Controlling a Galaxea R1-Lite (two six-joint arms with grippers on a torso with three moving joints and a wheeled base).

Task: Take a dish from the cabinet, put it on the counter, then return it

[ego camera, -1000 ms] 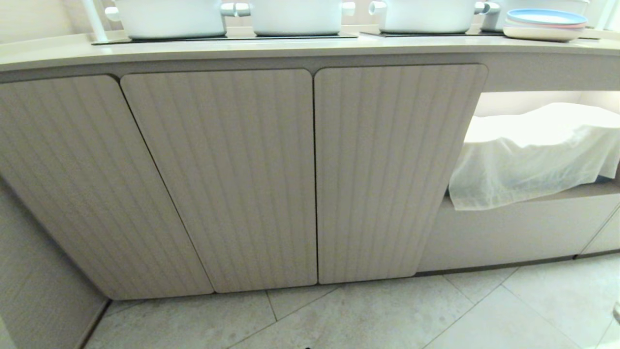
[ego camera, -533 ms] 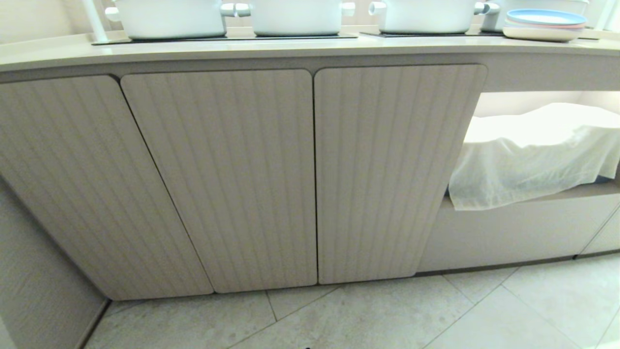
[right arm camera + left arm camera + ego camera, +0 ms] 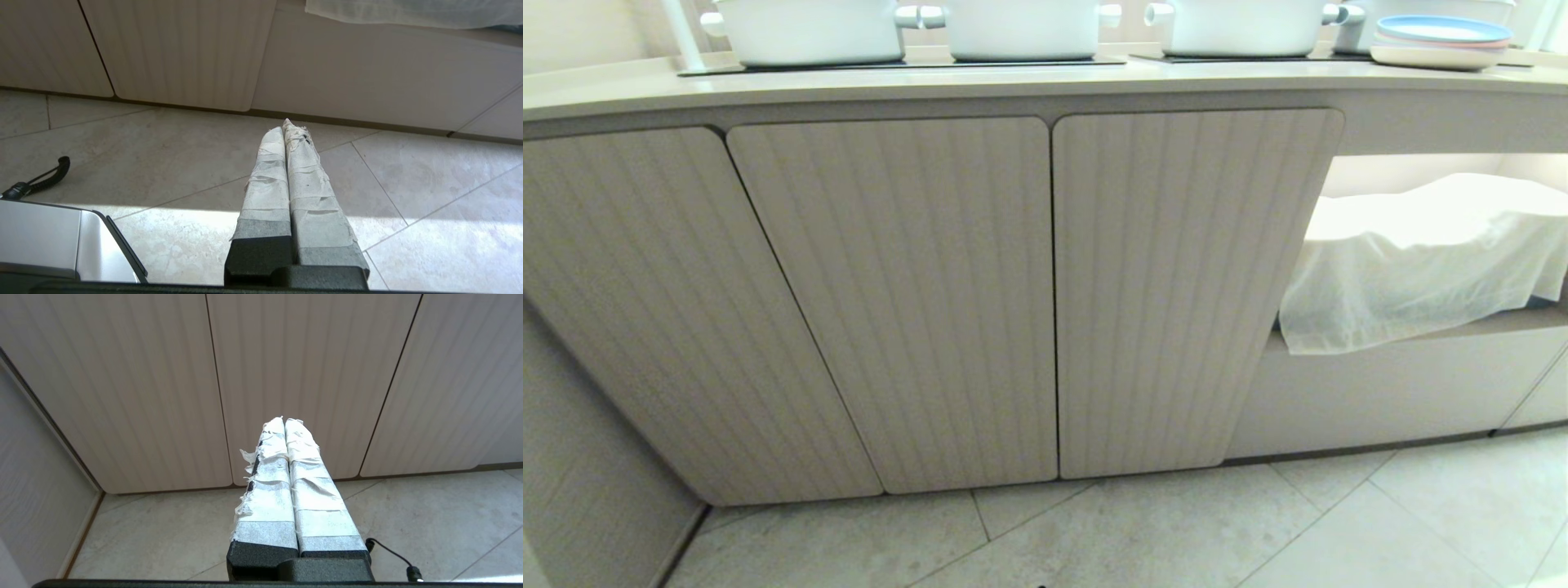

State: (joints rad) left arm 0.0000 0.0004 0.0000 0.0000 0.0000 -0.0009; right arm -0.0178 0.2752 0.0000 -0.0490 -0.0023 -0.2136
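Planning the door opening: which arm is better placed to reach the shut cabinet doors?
Probably left. The left tool, shut and empty, points straight at the cabinet doors, near a door seam. The right tool, also shut, points low at the floor by the plain panel.

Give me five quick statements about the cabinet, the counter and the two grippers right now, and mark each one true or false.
1. The cabinet doors are all closed. True.
2. The left gripper holds a small white bowl. False: its taped fingers are pressed together with nothing between them.
3. White pots stand on the counter. True.
4. The right gripper is wide open over the counter. False: it is shut, pointing toward the floor tiles in front of the cabinet base.
5. A white cloth drapes over the open shelf to the right of the doors. True.
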